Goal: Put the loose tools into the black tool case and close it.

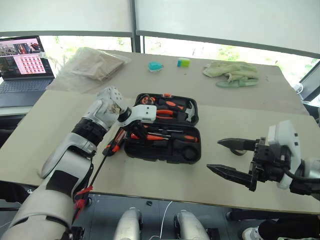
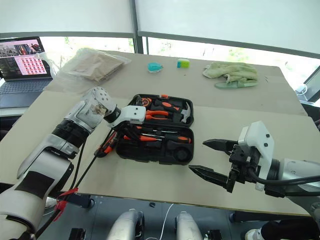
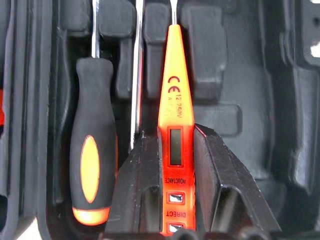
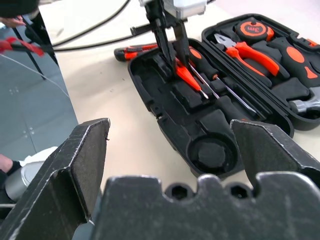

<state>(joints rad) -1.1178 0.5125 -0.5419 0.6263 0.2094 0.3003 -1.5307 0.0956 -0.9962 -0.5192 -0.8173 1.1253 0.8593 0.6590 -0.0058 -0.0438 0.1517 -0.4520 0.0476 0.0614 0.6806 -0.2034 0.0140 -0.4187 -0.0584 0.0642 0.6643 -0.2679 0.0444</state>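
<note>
Jaws on slim screwdriver (image 3: 173, 105) — over case (image 1: 192, 150)

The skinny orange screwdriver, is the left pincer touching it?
Touching. In the left wrist view, the left pincer's two black fingers press against both sides of the slim orange screwdriver over the black tool case.

The slim all-orange screwdriver (image 3: 169, 125) has its handle in plain view between the left claw (image 3: 170, 200) fingers, its metal tip cut off at twelve o'clock. A tool (image 1: 113, 142) beside the black tool case (image 1: 192, 152), at nine o'clock, lies partly hidden under the arm.
</note>
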